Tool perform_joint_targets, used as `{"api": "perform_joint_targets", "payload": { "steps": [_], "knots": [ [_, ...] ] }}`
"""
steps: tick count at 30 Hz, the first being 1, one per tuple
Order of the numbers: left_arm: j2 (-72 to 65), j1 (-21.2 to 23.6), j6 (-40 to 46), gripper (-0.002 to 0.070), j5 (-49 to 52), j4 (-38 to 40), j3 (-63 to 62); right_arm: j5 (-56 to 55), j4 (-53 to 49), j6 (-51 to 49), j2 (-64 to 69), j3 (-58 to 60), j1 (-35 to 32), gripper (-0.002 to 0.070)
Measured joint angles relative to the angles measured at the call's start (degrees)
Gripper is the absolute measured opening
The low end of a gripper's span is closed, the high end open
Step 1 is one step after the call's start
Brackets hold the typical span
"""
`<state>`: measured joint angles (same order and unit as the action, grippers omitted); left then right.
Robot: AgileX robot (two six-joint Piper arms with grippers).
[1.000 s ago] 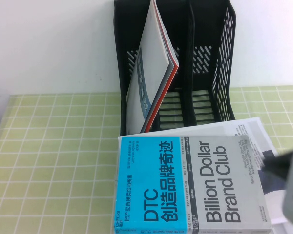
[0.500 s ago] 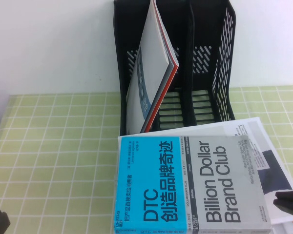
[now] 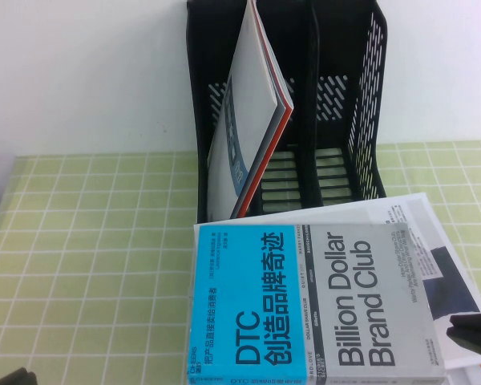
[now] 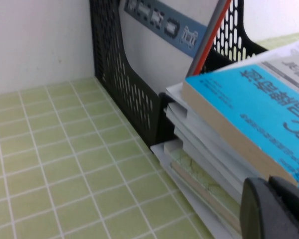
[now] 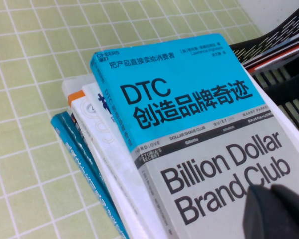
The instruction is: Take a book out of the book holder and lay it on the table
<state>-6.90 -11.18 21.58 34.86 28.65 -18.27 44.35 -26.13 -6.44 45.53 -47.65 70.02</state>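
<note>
Checked table [image 3: 88, 241]: your book [image 3: 305, 305] tops a stack before the book holder [image 3: 361, 104], released; right gripper [image 3: 474, 333] closed empty beside it, left gripper [image 3: 12, 377] unclear.

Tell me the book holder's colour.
Black, the book holder; clearest in the high view.

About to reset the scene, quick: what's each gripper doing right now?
Left gripper: up in the air beside the pile under the book, holding nothing.
Right gripper: shut, empty, at the book's right.

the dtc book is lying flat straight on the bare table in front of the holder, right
Not quite. The DTC book lies flat in front of the book holder, but on a stack of other books and papers, not the bare table. The left wrist view shows it.
</note>
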Motion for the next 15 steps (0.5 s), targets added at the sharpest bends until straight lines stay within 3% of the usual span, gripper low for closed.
{"api": "perform_joint_targets", "payload": {
  "steps": [10, 15],
  "knots": [
    [0.0, 0.0, 0.0, -0.0003, 1.9, -0.1, 0.0, 0.0, 0.0, -0.1, 0.0, 0.0, 0.0, 0.0001],
    [-0.2, 0.0, -0.1, -0.0003, -4.5, 0.0, 0.1, 0.0, 0.0, -0.1, 0.0, 0.1, 0.0, 0.0001]
  ]
}}
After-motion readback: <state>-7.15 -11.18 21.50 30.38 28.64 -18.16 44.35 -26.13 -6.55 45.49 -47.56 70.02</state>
